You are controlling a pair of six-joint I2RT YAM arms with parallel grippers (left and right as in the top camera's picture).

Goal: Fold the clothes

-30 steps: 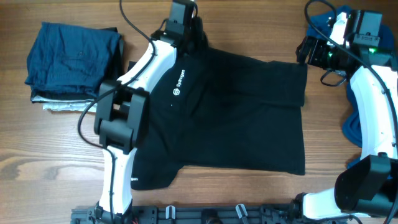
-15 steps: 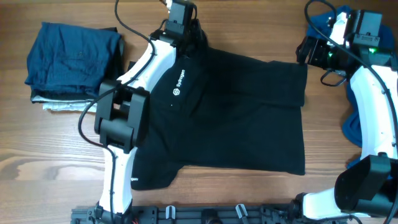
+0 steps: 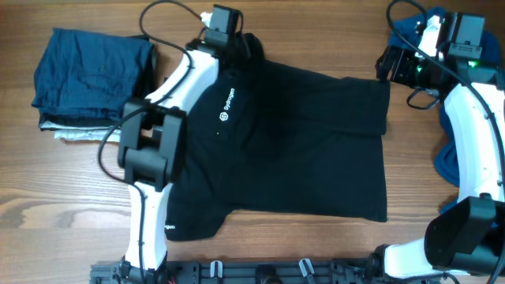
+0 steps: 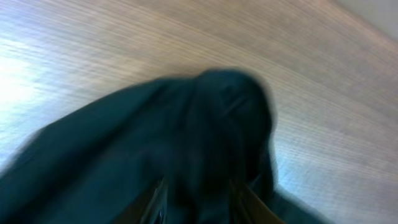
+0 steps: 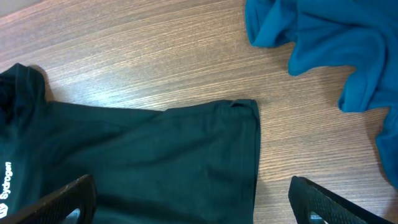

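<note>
Black shirt [image 3: 308, 150] lies flat mid-table [image 3: 71, 197], front up, white logo [image 3: 229, 106] showing, hem toward the right, one short sleeve at the near left. Left gripper [image 4: 199, 202] sits at the far sleeve, closing on a bunched hump of black cloth; that view is blurred. Right gripper [image 5: 189, 190] is spread wide, holding nothing, above the far hem corner. Blue garment [image 5: 323, 43] lies crumpled close by.

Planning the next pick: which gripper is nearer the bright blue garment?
Right. The right gripper is beside the bright blue garment; the left gripper is at the black shirt's far sleeve.
</note>
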